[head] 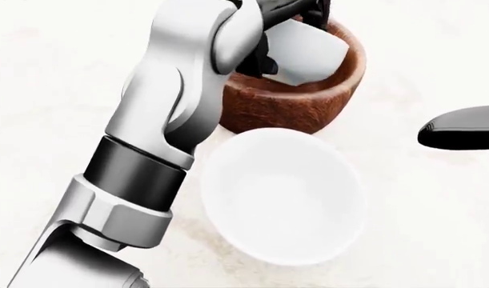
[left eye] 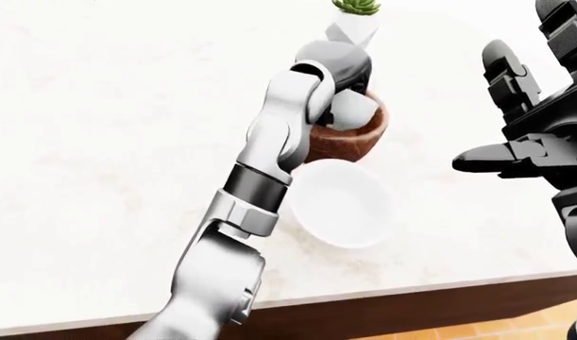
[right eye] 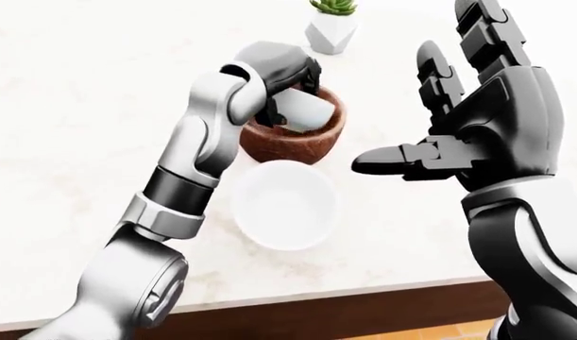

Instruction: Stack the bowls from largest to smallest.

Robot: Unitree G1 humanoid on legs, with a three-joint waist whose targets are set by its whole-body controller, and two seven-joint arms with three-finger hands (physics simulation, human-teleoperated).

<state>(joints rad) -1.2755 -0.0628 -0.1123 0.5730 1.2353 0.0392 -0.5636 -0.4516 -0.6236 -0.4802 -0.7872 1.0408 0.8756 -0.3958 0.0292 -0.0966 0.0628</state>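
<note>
A brown wooden bowl (head: pixel 284 111) sits on the pale counter (head: pixel 52 72). My left hand (right eye: pixel 283 85) reaches over its rim and is shut on a small white bowl (head: pixel 308 51), which it holds tilted inside the brown bowl. A mid-sized white bowl (head: pixel 284 198) stands upright on the counter just below the brown bowl in the head view, close to touching it. My right hand (right eye: pixel 430 106) is open and empty, raised to the right of both bowls with its fingers spread.
A small potted succulent in a white faceted pot (right eye: pixel 331 28) stands just above the brown bowl in the right-eye view. The counter's dark wooden edge (right eye: pixel 363 304) runs along the bottom. My left forearm (left eye: pixel 269 163) lies beside the white bowl's left side.
</note>
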